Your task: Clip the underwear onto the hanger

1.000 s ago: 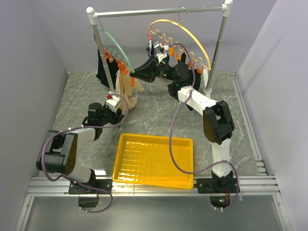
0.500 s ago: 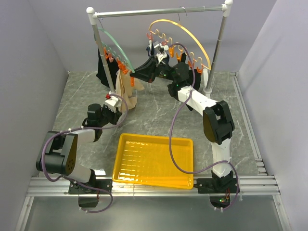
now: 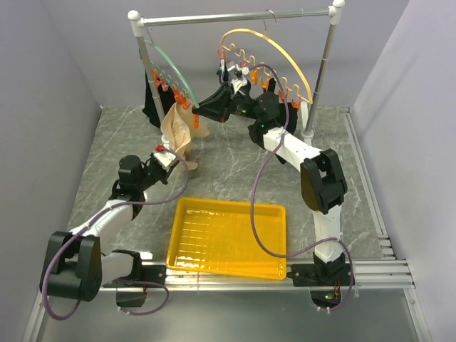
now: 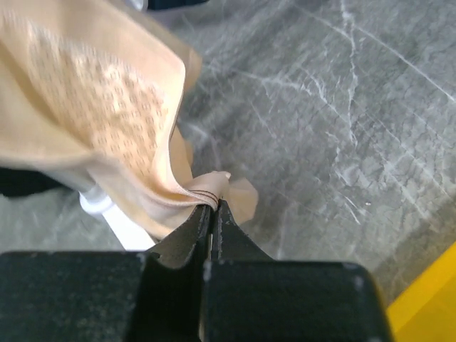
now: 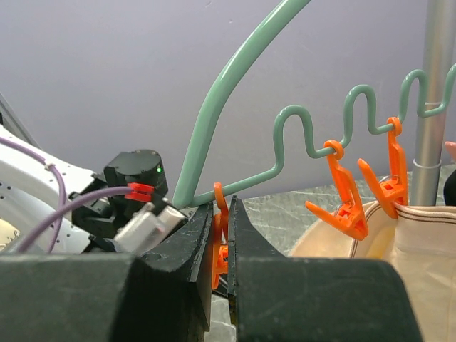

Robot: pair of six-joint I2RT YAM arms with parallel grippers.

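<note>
The beige underwear (image 3: 178,127) hangs under the green hanger (image 3: 169,68), with its top edge at two of the orange clips (image 5: 388,187). In the left wrist view, my left gripper (image 4: 214,204) is shut on a lower hem of the underwear (image 4: 107,121), well above the table. It sits below and left of the hanger in the top view, left gripper (image 3: 169,154). My right gripper (image 5: 222,208) is shut on the end orange clip (image 5: 219,249) of the hanger (image 5: 235,78), also seen as right gripper (image 3: 199,111).
A yellow tray (image 3: 228,236) lies at the near middle. A yellow arc hanger (image 3: 285,55) with a dark garment (image 3: 229,89) hangs from the rail (image 3: 235,16). Black garments (image 3: 152,107) hang at the back left. The rack's right post (image 3: 319,82) stands behind my right arm.
My left gripper has shut on the underwear's lower hem and drawn it up and to the left; the left arm has swung and stretched out. The right arm has stayed still.
</note>
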